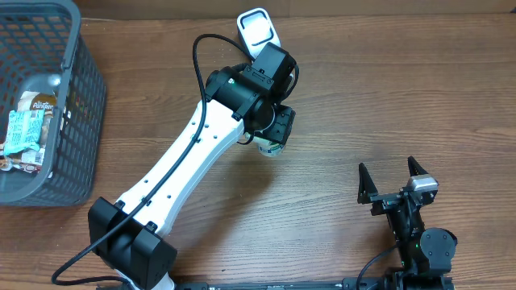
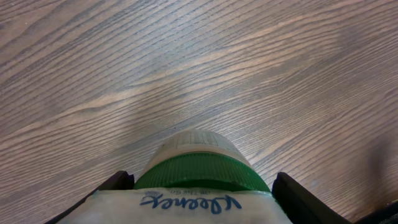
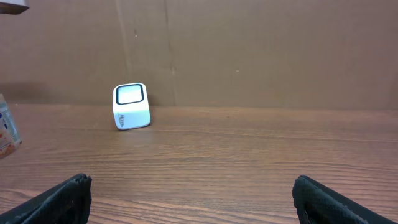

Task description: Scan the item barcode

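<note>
Nearest the robot's base, the right claw (image 1: pixel 387 169) hovers over the near right part of the counter (image 1: pixel 403 89). Its two fingers (image 3: pixel 59 199) are spread wide with nothing between them. It is one of two claws, one on each of the two arms.

Farther in, near the middle of the counter, the left claw (image 1: pixel 275 133) grips the one canister (image 1: pixel 269 147), the item to be scanned. From the left wrist, a dark finger (image 2: pixel 115 182) presses in on each side of the canister's (image 2: pixel 199 168) body, which carries a white label with blue script. There is one green lid, topped by one paler cap. The canister's long axis lies in line with the claw's fingers. Its cap end leads away from the wrist, aimed down at the wood and toward the near side of the counter. The cap hangs clear of the counter. No barcode shows in any view.

Farthest back, near the far edge, stands the one scanner (image 1: pixel 258 31), a small white block. Its pale window faces the right claw's camera, where the scanner (image 3: pixel 131 106) stands before a brown wall. It lies well apart from the right claw and just beyond the left arm's wrist.

At the far left stands one dark mesh basket (image 1: pixel 81 105). It holds several packets (image 1: pixel 28 129), whose exact number cannot be told.
</note>
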Robot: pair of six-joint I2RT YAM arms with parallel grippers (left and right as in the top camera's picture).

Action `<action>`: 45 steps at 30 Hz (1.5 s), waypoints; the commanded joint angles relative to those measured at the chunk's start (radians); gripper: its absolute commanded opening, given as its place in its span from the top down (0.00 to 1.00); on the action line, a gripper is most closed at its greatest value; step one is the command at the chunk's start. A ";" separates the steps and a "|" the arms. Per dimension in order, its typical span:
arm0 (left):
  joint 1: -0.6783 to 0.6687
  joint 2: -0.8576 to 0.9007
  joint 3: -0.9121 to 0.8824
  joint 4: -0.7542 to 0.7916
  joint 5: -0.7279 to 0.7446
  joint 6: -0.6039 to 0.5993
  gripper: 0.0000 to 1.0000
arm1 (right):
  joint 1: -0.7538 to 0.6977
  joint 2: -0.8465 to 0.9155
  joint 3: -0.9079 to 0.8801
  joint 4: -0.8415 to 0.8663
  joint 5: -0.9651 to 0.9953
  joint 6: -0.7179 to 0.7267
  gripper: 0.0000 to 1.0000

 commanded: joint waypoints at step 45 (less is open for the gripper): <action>-0.159 0.209 0.002 0.270 -0.170 -0.211 0.52 | -0.003 -0.008 -0.011 0.004 0.006 0.004 0.00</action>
